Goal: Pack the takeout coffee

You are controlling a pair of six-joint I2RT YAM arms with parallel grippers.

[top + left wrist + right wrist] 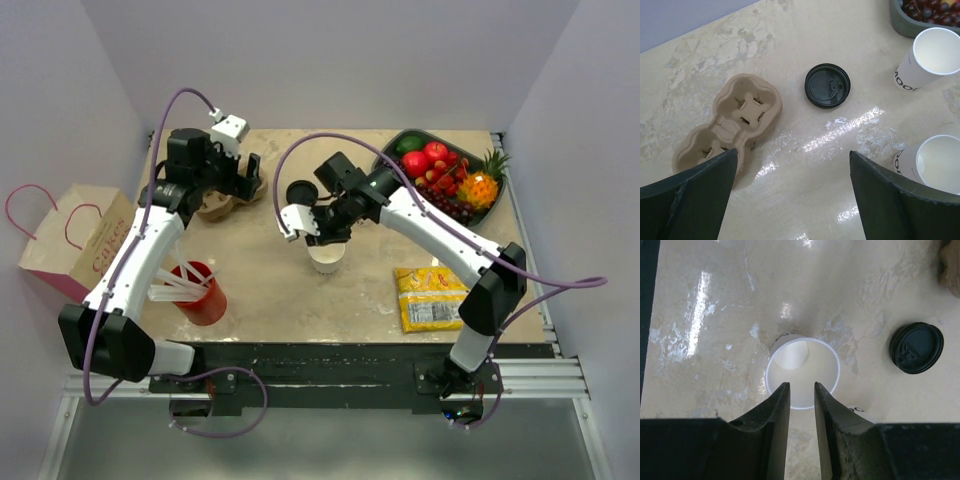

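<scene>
Your left gripper [792,157], upper left in the top view, is spread wide. Your right gripper [801,390], centre, points down, fingers narrowly apart.

**Cream table dotted with bright colours**

The table [270,290] is cream with mottled beige marbling. The white paper cups [935,55] carry dark lettering, and the lid [827,85] is black. The cup carrier [730,125] is tan. Elsewhere are a red cup [203,292], a yellow packet [430,298] and a tan bag with pink handles [90,240]. Red, green and orange fruit [436,152] fills a grey-green tray [905,25].
</scene>
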